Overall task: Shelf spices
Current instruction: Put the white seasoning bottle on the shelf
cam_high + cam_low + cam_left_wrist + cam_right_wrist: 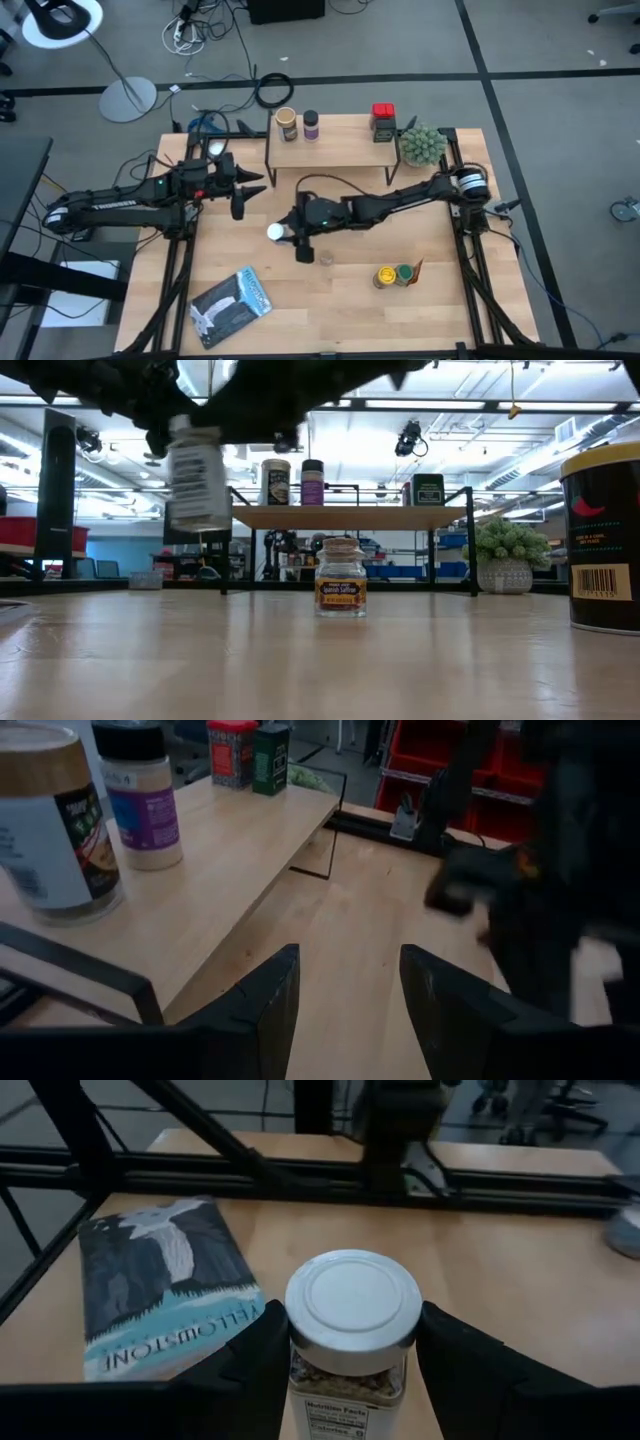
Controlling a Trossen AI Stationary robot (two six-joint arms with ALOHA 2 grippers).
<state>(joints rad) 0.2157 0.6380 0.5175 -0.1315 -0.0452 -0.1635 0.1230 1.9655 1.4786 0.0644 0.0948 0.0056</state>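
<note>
White-lidded jar (353, 1320): we have it clamped between the right gripper (350, 1350) fingers, lifted clear of the table over its middle.
Left gripper (345, 1005): we hold it parted and empty, just beside the shelf (330, 152).
Shelf load: four spices already stand on it, two at each end.
Left on the table: a small cork-topped jar (340, 577), plus yellow and green tins (394, 275).
Risk: we judge the jar could slip, or clip the shelf edge if carried too low.
Surface: light wood table (330, 310), a Yellowstone pouch (232, 304) near its front.
Room: grey floor, cables.
</note>
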